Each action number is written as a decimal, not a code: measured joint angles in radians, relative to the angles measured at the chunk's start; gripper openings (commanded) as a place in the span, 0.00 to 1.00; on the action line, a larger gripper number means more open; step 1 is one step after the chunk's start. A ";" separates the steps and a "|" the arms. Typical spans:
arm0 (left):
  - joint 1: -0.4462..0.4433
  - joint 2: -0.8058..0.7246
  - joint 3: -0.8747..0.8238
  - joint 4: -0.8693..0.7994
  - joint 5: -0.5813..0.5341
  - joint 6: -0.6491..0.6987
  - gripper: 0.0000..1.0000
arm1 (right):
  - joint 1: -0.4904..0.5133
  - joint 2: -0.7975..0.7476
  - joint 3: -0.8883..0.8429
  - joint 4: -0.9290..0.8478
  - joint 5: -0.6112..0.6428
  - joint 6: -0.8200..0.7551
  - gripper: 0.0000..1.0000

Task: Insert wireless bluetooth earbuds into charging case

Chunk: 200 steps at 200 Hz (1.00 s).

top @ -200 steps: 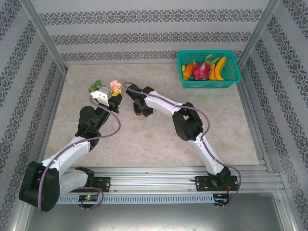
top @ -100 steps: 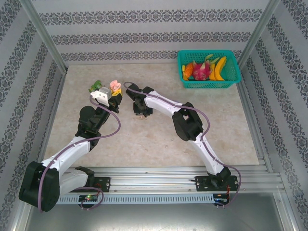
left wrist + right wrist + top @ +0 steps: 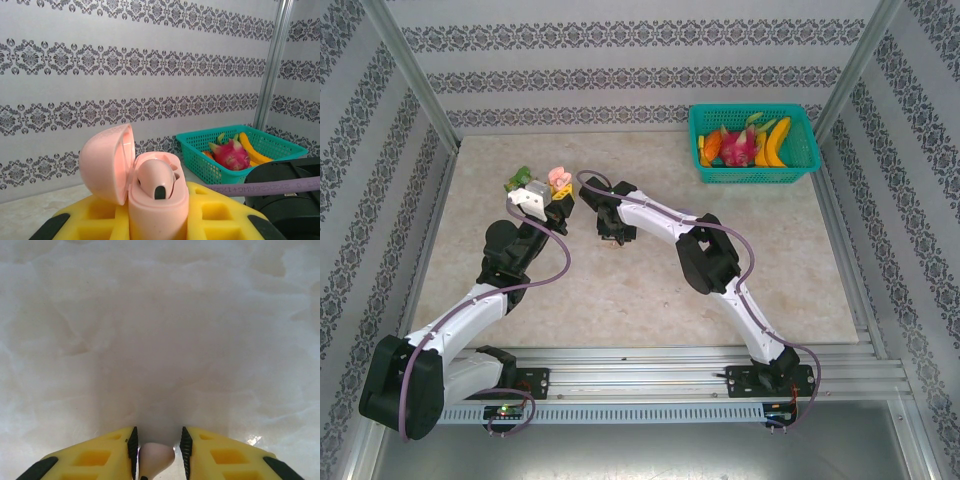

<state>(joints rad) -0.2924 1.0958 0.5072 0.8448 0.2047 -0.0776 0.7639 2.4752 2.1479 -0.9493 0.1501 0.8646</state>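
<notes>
Right gripper (image 3: 157,436) noses down over bare table (image 3: 160,315), its two black pads on either side of a pale pink-beige bud (image 3: 156,456), jaws only partly closed and not yet gripping it. From the top view this gripper hangs just to the right of the case (image 3: 165,202) and a little nearer the arm bases than it, close but apart. The case is off the table, upright in the left gripper (image 3: 554,192), whose yellow fingers are pressed tight on its lower half. Lid (image 3: 106,162) is swung open on the side of the case away from the right arm, mouth facing up. A seated bud (image 3: 156,181) already fills the part of the mouth I can see, a dark mark on its face. A second socket beside it cannot be made out. The bud's long axis seems to run along the right fingers, rounded end toward the tips, narrower end back toward the wrist, though little of it shows. My reading: the whole move hangs on that offset, since the bud must travel left and up to stand over the case, then drop straight into the upturned mouth. The right arm is the nearer one and the open lid leaves its side clear. Which end should enter first I cannot tell
</notes>
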 measured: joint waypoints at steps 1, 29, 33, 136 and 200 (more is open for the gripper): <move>0.000 0.000 0.000 0.000 0.000 0.000 0.00 | 0.000 0.000 0.000 0.000 0.000 0.001 0.31; 0.000 0.000 0.000 0.000 0.000 -0.003 0.00 | 0.000 0.002 0.006 -0.016 0.007 0.005 0.30; 0.000 0.000 0.000 0.000 0.000 -0.003 0.00 | 0.002 0.002 0.006 -0.019 0.008 0.005 0.30; 0.000 0.000 0.000 0.000 0.000 -0.003 0.00 | 0.013 0.010 0.023 -0.046 0.018 0.028 0.30; 0.000 0.000 0.000 0.000 0.000 -0.003 0.00 | 0.016 0.020 0.041 -0.061 0.019 0.049 0.29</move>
<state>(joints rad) -0.2924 1.0954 0.5072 0.8452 0.2047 -0.0811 0.7799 2.4950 2.1887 -1.0107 0.1688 0.9138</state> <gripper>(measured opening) 0.218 0.290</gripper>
